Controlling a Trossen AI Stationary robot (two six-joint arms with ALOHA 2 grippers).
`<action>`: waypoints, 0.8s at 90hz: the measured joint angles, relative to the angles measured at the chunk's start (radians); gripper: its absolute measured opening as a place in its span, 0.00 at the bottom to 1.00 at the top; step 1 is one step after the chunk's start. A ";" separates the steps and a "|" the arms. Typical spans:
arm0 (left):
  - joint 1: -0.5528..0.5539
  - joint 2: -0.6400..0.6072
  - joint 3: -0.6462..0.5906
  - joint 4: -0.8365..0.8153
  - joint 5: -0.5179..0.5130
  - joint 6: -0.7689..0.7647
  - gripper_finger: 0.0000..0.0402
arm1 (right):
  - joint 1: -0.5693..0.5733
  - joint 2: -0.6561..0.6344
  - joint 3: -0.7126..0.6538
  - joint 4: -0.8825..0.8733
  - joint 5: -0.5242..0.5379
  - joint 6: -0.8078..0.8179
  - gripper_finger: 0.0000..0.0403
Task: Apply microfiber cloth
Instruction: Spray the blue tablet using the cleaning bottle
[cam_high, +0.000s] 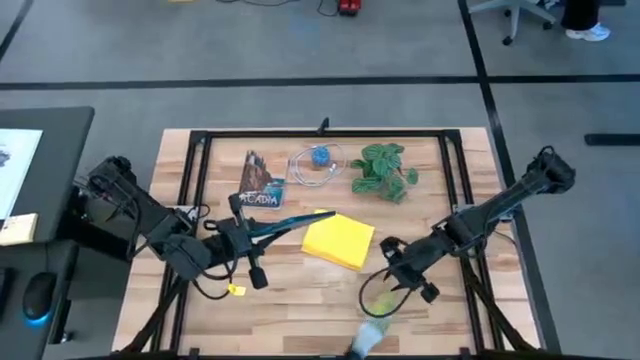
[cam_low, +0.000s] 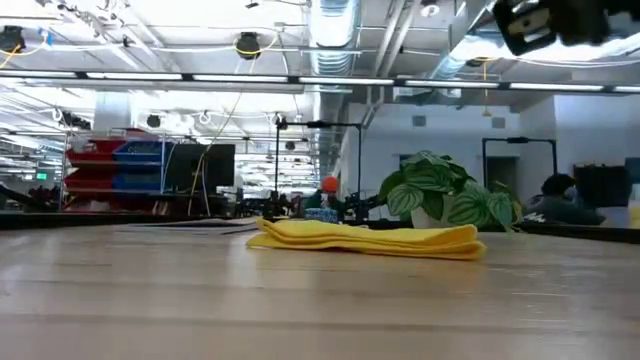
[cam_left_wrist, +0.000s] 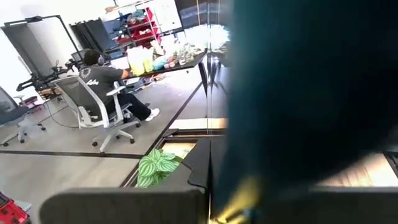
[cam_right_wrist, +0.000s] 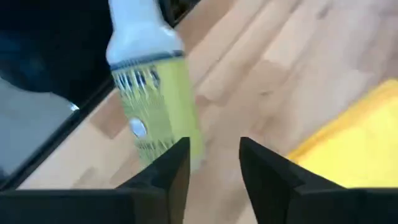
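Observation:
The yellow microfiber cloth (cam_high: 338, 241) lies folded flat on the wooden table (cam_high: 300, 300), also seen in the low view (cam_low: 370, 238) and the right wrist view (cam_right_wrist: 354, 143). My left gripper (cam_high: 243, 238) is left of it, shut on a dark tablet with a teal back (cam_high: 295, 222). That tablet fills the right half of the left wrist view (cam_left_wrist: 298, 93). My right gripper (cam_right_wrist: 214, 163) hovers open just right of the cloth's near corner, nothing between its fingers. A yellow spray bottle (cam_right_wrist: 152, 93) lies on the table in front of it. My left gripper holds the tablet by its left end (cam_high: 255, 232), coming level from the table's left. The tablet stands on edge, lifted off the table, its free end (cam_high: 328, 213) reaching over the cloth's far left corner. The tablet itself hides the right finger in the wrist view.
The spray bottle (cam_high: 372, 318) lies by the near edge, cap toward it. At the back stand a potted plant (cam_high: 383, 170), a book (cam_high: 262, 182) and a blue object with a cable (cam_high: 318, 158). A small yellow piece (cam_high: 236, 290) lies below the left arm.

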 joint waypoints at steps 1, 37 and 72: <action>0.000 0.000 0.000 -0.001 0.000 -0.002 0.02 | 0.001 -0.003 0.000 -0.006 0.009 0.000 0.37; 0.000 0.000 0.000 -0.016 0.001 -0.005 0.02 | 0.156 0.093 0.075 0.140 0.089 -0.006 0.52; 0.000 0.000 0.000 -0.021 0.001 -0.033 0.02 | 0.261 0.453 0.331 0.114 0.093 -0.134 0.63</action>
